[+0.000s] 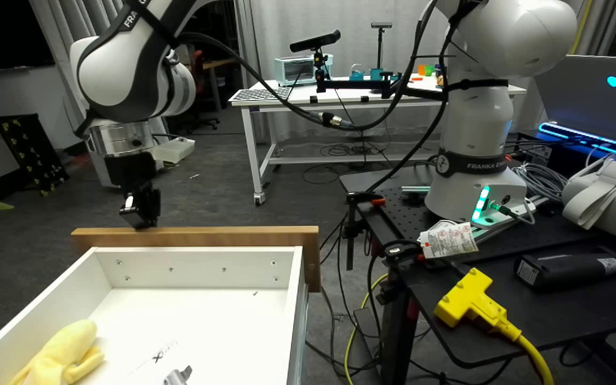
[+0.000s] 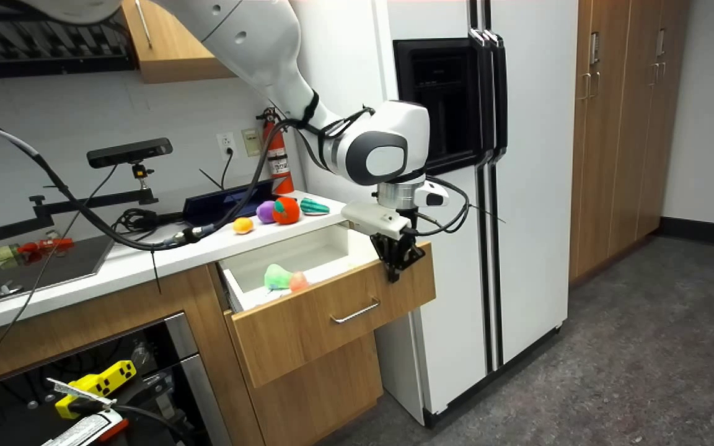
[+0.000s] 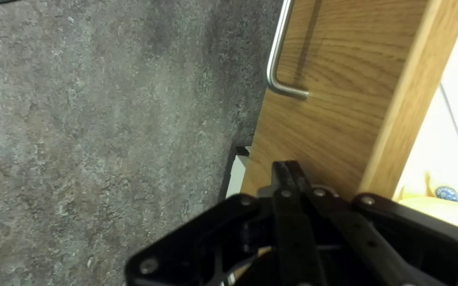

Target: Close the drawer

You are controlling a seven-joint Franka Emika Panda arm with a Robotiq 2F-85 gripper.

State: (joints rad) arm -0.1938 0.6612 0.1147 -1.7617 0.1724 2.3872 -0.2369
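Observation:
The drawer stands pulled out of its cabinet; its wood front [image 1: 217, 236] and white walls show in an exterior view. The outer face of the front [image 2: 307, 331] and the silver handle [image 2: 356, 311] show in an exterior view. My gripper [image 2: 393, 276] is shut with nothing between its fingers. It points down just outside the drawer front, by the top edge, between the handle and the end nearest the fridge. In the wrist view the closed fingertips [image 3: 291, 163] lie over the wood face [image 3: 332, 107], past the handle's end [image 3: 280, 59]. I cannot tell whether they touch it.
A yellow plush toy [image 1: 64, 350] and a small metal item [image 1: 178, 376] lie inside the drawer. A white fridge [image 2: 533, 173] stands beside the drawer. The white counter [image 2: 264, 238] above holds toy vegetables. A black table [image 1: 500, 315] carries the arm base and cables.

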